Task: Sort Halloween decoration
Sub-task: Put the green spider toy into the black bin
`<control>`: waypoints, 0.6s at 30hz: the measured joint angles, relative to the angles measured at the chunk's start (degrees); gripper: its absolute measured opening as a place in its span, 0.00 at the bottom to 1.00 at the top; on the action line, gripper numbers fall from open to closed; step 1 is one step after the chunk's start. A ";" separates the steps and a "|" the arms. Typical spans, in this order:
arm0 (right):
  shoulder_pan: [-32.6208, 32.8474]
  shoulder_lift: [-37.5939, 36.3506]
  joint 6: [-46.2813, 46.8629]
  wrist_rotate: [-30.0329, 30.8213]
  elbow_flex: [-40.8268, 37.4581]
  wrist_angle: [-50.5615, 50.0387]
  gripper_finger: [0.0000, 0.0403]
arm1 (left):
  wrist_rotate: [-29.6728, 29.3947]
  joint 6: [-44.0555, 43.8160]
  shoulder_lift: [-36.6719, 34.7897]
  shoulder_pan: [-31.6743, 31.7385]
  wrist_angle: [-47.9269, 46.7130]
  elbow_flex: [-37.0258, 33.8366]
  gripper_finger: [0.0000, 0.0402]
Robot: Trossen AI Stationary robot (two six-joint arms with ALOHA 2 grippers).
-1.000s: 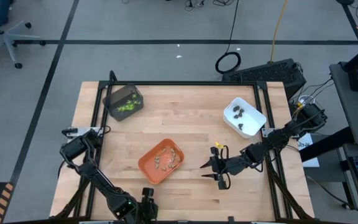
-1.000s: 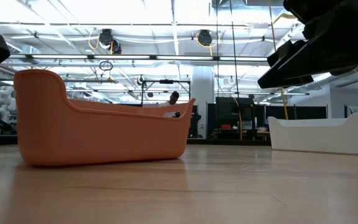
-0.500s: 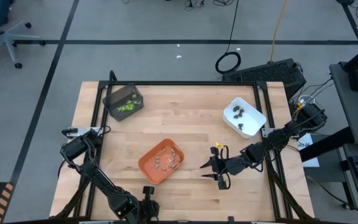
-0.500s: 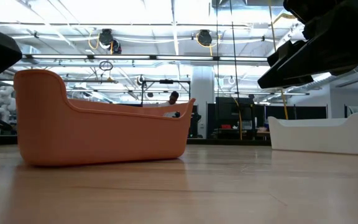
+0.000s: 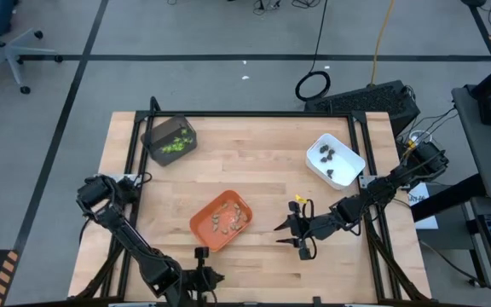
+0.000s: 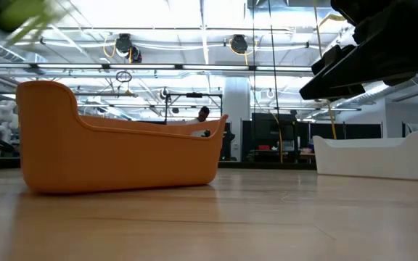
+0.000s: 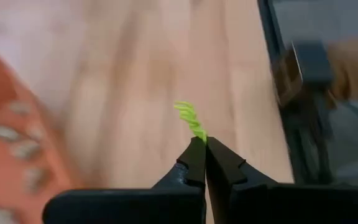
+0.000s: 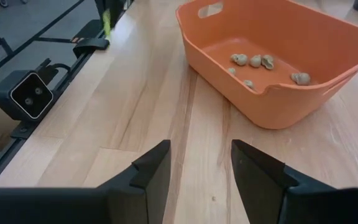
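At the near edge of the table, the left gripper point(image 7: 204, 144) has just snapped closed: a second ago its fingers were spread, and now they are pressed together on a lime-green piece point(image 7: 190, 120), which sticks out from the tips like a small twisted leaf. The left wrist view is smeared with motion, so the arm appears to be swinging away with its catch, and the overhead view shows the arm's upper joint has shifted outward along the table's left side since a moment ago.

The pinch matters because the green piece belongs with the others of its colour, which lie in the dark grey tray point(image 5: 170, 139) at the far left corner of the table. My guess is that the carry toward that tray is the step now in hand, though the piece is thin and held only by one end, so it could slip.

The right gripper point(image 8: 199, 167) hovers over bare wood just beside the orange tray point(image 8: 272, 109), its fingers spread and empty, unmoved over the past second. Tan-grey pieces point(image 8: 252, 61) rest inside the orange tray, and dark brown pieces point(image 5: 327, 154) sit in the white tray point(image 5: 353, 157) at the table's right. No loose piece can be made out on the wood from above.
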 joint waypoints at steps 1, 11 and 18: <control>0.00 0.00 0.00 0.00 0.00 0.00 0.39 | -1.85 0.40 -0.90 0.00 -0.06 0.00 0.00; 0.00 0.00 -3.41 0.05 0.00 -0.01 0.39 | -14.12 14.77 -9.18 3.41 0.28 0.09 0.00; 0.15 0.00 -8.10 -0.57 0.00 -0.65 0.39 | -9.57 29.66 -12.93 12.16 0.26 0.09 0.00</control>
